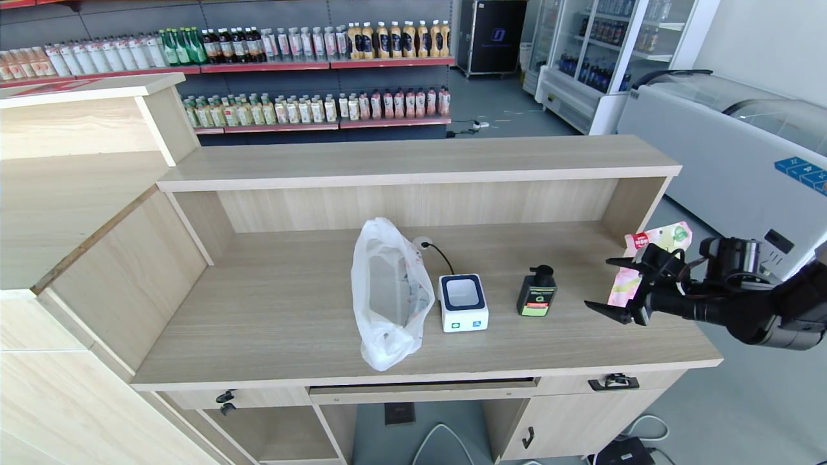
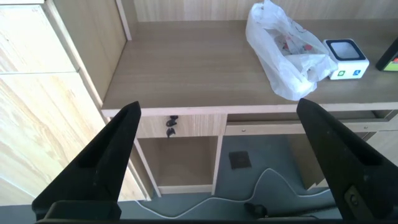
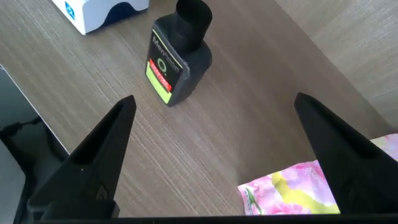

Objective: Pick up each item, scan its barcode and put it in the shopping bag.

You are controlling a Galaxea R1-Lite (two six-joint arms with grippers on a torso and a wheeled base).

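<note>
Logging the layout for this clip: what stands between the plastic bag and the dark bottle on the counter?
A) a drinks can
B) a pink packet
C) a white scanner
C: the white scanner sits on the counter with the plastic bag on its left and the dark bottle on its right.

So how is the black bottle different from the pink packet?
The bottle is dark with a green and red label; the packet is bright pink. The bottle stands upright with a pump top; the packet is a flat pouch. The bottle is near the scanner; the packet is at the counter's right end, by the right claw. Both are outside the shopping bag.
</note>
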